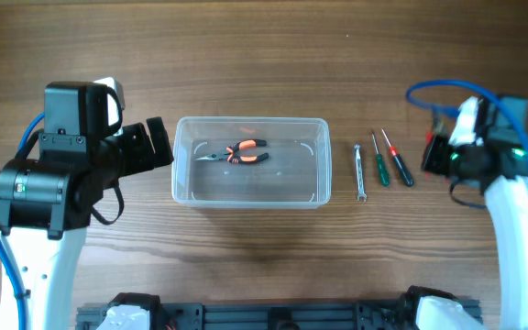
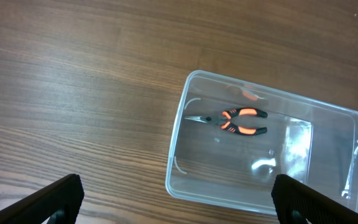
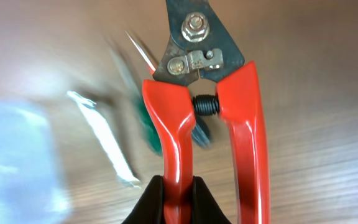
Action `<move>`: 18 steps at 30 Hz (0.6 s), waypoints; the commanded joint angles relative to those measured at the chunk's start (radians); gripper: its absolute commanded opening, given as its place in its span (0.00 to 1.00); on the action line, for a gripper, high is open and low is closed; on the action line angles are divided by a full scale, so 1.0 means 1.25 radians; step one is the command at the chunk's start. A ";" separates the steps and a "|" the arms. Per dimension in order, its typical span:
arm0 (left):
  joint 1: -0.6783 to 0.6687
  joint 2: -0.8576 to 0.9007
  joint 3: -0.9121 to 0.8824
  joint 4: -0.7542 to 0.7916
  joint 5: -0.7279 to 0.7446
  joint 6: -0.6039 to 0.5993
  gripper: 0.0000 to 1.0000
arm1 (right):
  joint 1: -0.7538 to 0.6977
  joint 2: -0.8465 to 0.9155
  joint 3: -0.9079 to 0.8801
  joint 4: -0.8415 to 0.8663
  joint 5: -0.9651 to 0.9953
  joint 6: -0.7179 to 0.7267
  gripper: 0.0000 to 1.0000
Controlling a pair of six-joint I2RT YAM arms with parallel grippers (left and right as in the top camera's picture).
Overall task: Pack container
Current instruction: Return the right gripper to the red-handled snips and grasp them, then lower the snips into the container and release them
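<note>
Right hand (image 3: 173, 200) clenched on one handle of red cutters (image 3: 211, 93), above bench (image 1: 264, 55). Left hand (image 2: 176, 198) released, fingers wide, hovering at left end of container (image 1: 250, 204). Container mid-bench, orange pliers (image 1: 242, 154) inside. Wrench (image 1: 360, 171) lies near its right side, not touching.

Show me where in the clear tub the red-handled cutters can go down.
In the clear plastic tub, the floor is bare along its near wall and across its right end, bordered by the orange-handled pliers lying far-left of centre. Crowded: the strip right of the tub, where a silver wrench, a green-handled screwdriver and a dark-handled one lie side by side.
</note>
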 commanded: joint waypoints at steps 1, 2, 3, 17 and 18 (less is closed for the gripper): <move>0.005 -0.005 0.006 0.003 0.013 0.013 1.00 | 0.087 -0.115 0.110 -0.029 -0.124 -0.077 0.04; 0.005 -0.005 0.006 0.003 0.013 0.013 1.00 | 0.125 -0.137 0.114 -0.027 -0.146 -0.106 0.04; 0.005 -0.005 0.006 0.003 0.013 0.013 1.00 | 0.185 -0.164 0.114 -0.026 -0.154 -0.130 0.04; 0.005 -0.005 0.006 0.003 0.013 0.013 1.00 | 0.590 0.268 0.114 0.151 -0.121 -0.426 0.04; 0.005 -0.005 0.006 0.003 0.013 0.013 1.00 | 0.590 0.334 0.114 0.179 -0.113 -0.479 0.04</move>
